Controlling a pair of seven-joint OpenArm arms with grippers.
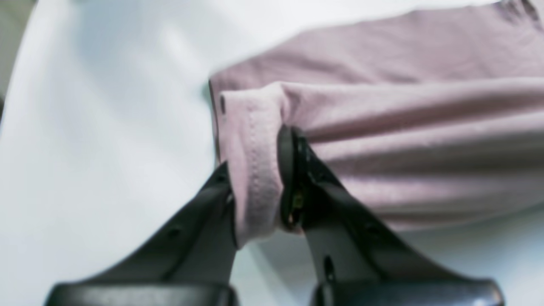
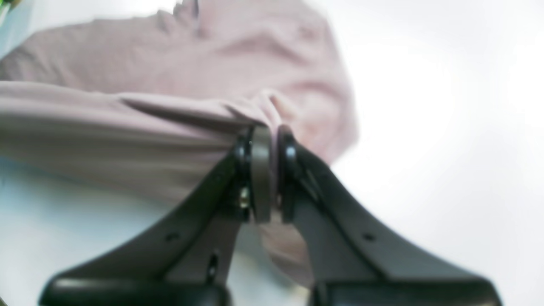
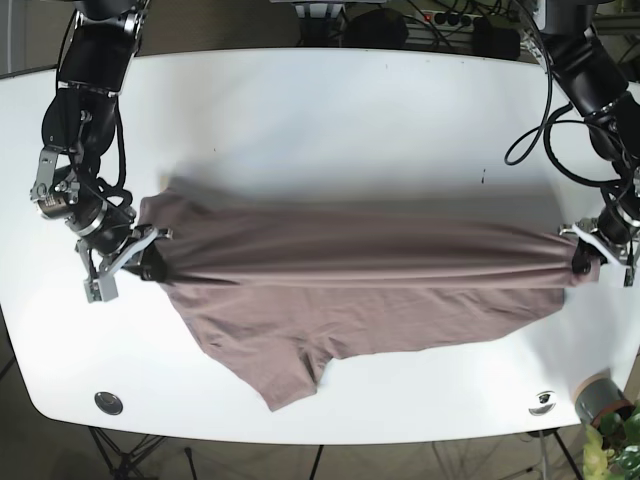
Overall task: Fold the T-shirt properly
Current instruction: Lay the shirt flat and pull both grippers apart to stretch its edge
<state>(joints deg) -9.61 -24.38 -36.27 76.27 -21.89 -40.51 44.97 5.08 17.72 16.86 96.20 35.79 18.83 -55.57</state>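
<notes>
A mauve T-shirt (image 3: 360, 290) lies stretched across the white table (image 3: 330, 130), pulled taut into a long ridge between my two grippers. My left gripper (image 3: 582, 262) at the base view's right is shut on the shirt's hemmed edge (image 1: 255, 170). My right gripper (image 3: 150, 262) at the base view's left is shut on a bunched fold of the shirt (image 2: 272, 114). A sleeve (image 3: 285, 380) hangs toward the table's front edge. In both wrist views the cloth (image 1: 403, 140) runs away from the fingers in tight horizontal folds.
A round metal fitting (image 3: 108, 403) sits in the table's front left corner and another (image 3: 541, 401) at the front right. A grey pot with a plant (image 3: 605, 400) stands off the front right corner. Cables hang behind the table's back edge.
</notes>
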